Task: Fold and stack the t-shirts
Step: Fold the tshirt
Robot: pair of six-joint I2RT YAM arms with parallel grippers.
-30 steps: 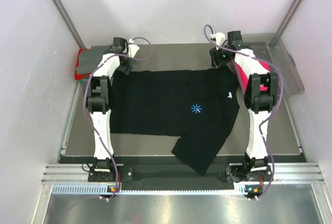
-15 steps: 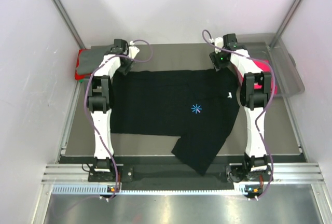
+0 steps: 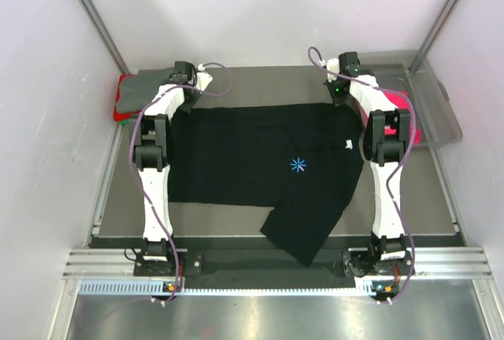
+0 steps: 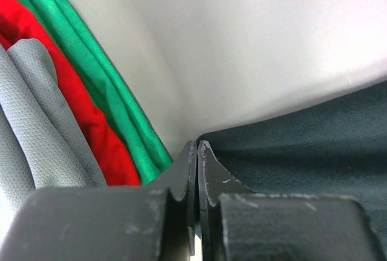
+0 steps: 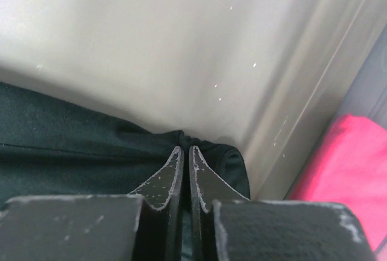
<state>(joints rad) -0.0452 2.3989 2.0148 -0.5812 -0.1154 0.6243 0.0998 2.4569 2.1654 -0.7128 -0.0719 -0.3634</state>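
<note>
Right pincer: jaws nearly together, pinching bunched corner of black tee right at my tips. Left pincer: jaws pressed together at other far corner, cannot tell if cloth is between them. Black tee is lying spread flat behind both pincers, toward bases. Am judging it light, limp, sagging wherever unsupported, so am taking hold at corners, not middle. Grey tee, red tee, green tee are lying stacked left of left pincer; pink tee right of right pincer.
</note>
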